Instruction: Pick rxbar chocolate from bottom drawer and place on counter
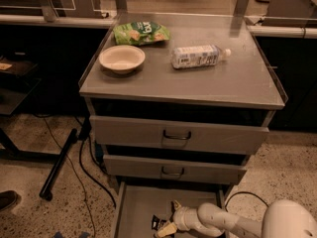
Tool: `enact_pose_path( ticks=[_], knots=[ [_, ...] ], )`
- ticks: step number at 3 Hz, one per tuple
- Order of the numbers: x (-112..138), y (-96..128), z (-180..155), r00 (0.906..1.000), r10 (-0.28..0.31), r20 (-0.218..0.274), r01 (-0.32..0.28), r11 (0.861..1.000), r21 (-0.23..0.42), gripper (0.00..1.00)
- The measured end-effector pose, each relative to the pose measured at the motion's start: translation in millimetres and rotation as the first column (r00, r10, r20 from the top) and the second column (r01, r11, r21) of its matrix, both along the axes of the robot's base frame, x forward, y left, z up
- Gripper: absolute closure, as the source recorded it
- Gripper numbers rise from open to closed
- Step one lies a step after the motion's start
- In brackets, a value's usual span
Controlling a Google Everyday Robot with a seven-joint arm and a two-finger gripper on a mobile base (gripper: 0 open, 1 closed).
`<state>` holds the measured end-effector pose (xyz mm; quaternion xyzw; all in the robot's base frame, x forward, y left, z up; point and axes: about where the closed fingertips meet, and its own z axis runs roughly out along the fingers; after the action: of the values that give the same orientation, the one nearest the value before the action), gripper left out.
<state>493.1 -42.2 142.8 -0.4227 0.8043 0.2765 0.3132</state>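
The bottom drawer (136, 207) is pulled open at the foot of the cabinet, showing its grey floor. The rxbar chocolate (157, 223), a small black wrapper with white lettering, lies on that floor near the frame's lower edge. My gripper (169, 217) reaches into the drawer from the right on a white arm (223, 221). Its tan fingers are spread, one above and one below the right end of the bar. The counter (213, 83) is the grey steel top of the cabinet, well above the gripper.
On the counter stand a cream bowl (122, 58), a green snack bag (140, 32) and a lying plastic bottle (198, 56). Two shut drawers with handles (177, 135) (172, 172) sit above the open one. Black cables (89, 162) and a pole lie on the floor at left.
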Motion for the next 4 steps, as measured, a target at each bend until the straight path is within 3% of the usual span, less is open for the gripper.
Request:
enact_pose_path(
  ticks=[1,4],
  knots=[
    [0,-2,-26,0.9996,-0.021,-0.019,0.021,1.000,-0.013,0.00],
    [-13,-14,-46,0.9978,-0.046,-0.047,0.046,0.999,-0.002,0.00]
  ],
)
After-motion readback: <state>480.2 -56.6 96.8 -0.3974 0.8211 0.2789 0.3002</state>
